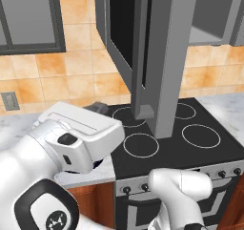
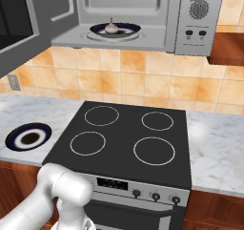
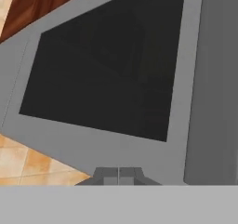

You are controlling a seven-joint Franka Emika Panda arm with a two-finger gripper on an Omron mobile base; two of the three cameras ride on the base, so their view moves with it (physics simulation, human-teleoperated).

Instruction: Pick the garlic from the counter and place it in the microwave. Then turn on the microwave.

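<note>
The garlic [image 2: 111, 27], a small whitish bulb, rests on a dark-blue plate [image 2: 125, 32] inside the open microwave [image 2: 143, 14] above the stove. The microwave's door [image 2: 19, 28] stands swung out to the left; in the left base view the door [image 1: 159, 57] shows edge-on over the burners. My gripper [image 3: 118, 174] is shut with nothing between its fingers, and it faces the dark glass of the door [image 3: 102, 74] at close range. My white hand [image 1: 81, 136] hangs over the counter [image 1: 14, 124] left of the stove.
A black four-ring stovetop [image 2: 124, 143] lies below the microwave. A second dark-blue plate [image 2: 29, 138] sits on the marble counter [image 2: 214, 143] to the stove's left. The microwave's panel with a dial and buttons [image 2: 199, 19] is on its right side.
</note>
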